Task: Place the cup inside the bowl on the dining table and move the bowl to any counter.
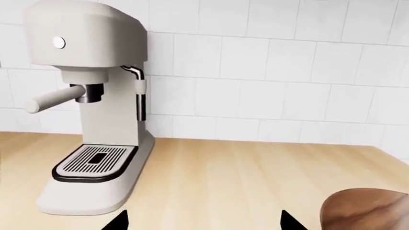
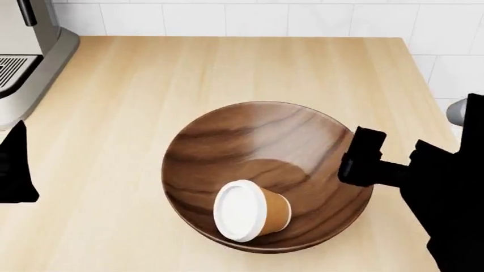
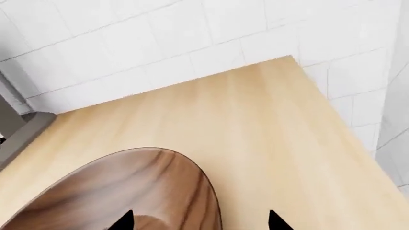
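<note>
The wooden bowl (image 2: 264,147) rests on the honey-coloured counter (image 2: 113,85). The tan cup (image 2: 253,211) with its white lid lies on its side inside the bowl, near the front. My right gripper (image 2: 361,160) is at the bowl's right rim. In the right wrist view my right gripper (image 3: 199,221) is open, with its tips wide apart on either side of the bowl's rim (image 3: 208,191). My left gripper (image 1: 204,223) is open and empty above bare counter, left of the bowl (image 1: 367,208). It shows as a dark shape in the head view (image 2: 13,164). The dining table is out of view.
A cream espresso machine (image 1: 96,96) stands at the counter's back left, also in the head view (image 2: 26,51). White wall tiles (image 2: 264,17) back the counter. The counter's right edge (image 2: 423,85) is free, close to the bowl.
</note>
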